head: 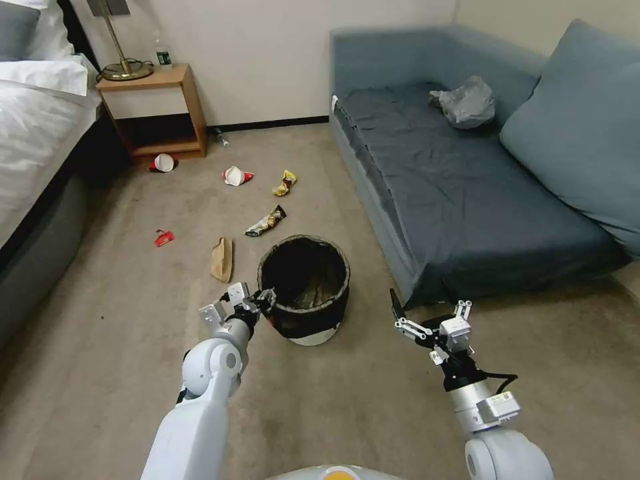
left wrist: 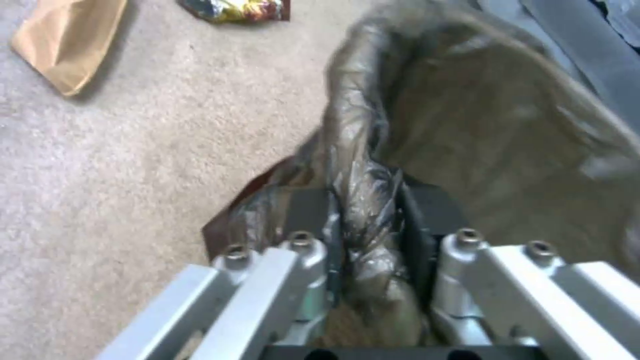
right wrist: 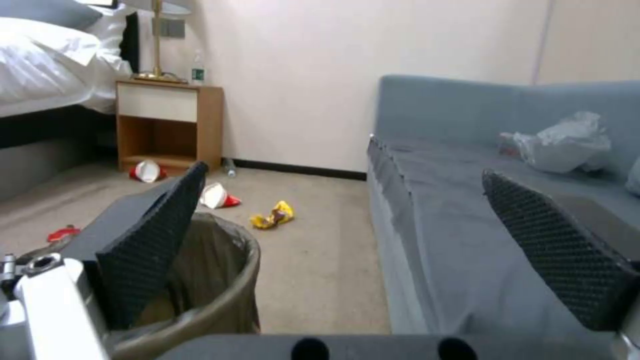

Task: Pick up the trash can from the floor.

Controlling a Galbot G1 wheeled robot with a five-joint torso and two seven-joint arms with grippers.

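Sofa (head: 480, 193) runs along one side; bin (head: 305, 293) stands on the carpet (head: 120, 347) just off the sofa's front corner, base looks down or barely off, can't tell. Litter lies on the far side of the bin from the robot.

Left gripper (head: 263, 301) is at the bin rim on the side away from the sofa, pressed together on the bagged rim. Step in hand looks like grasp made, lift pending. Next move calls for a straight-up pull (the liner is slick, so rim could slip, my guess).

Right gripper (head: 430, 313) hangs near the sofa corner, spread wide, holding nothing.

Left wrist view shows the pinch itself: one pad (left wrist: 303, 212) outside the rim, the other inside. Head view can't resolve that. Right wrist view shows the pads (right wrist: 157, 240) wide apart.
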